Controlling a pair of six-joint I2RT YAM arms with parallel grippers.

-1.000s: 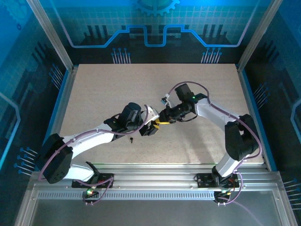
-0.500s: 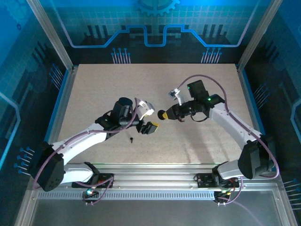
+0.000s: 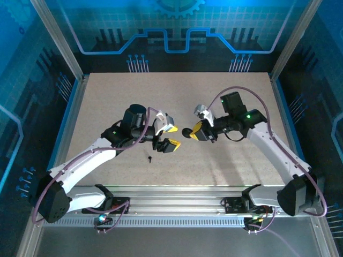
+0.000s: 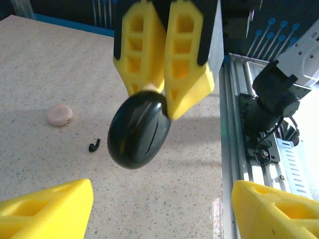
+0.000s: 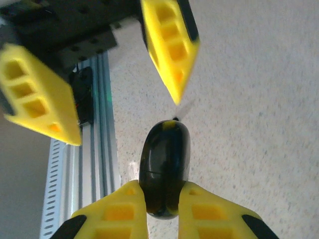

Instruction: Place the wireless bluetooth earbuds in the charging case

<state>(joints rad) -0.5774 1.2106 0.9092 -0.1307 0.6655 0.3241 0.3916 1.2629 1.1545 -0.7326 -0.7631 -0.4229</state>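
The charging case (image 5: 165, 164) is a glossy black closed puck, held on edge above the table by my right gripper (image 5: 164, 209), which is shut on its sides. The top view puts the case (image 3: 186, 133) at the tip of the right gripper (image 3: 192, 133), mid-table. My left gripper (image 3: 171, 136) faces it from the left, open and holding nothing, a short gap away. In the left wrist view the case (image 4: 138, 130) hangs ahead of the left gripper (image 4: 159, 214), well short of its spread fingers (image 4: 47, 209). One tiny black earbud (image 4: 94, 145) lies on the table (image 3: 150, 158).
A small pale pink disc (image 4: 60, 115) lies on the speckled tabletop (image 3: 107, 101) beyond the earbud. The aluminium rail (image 3: 177, 193) runs along the near edge, with the arm bases on it. Blue walls enclose the table.
The two grippers were together at the case a second ago. They have drawn apart: the right arm swung right, keeping the case, and the left gripper rose with its jaws apart.
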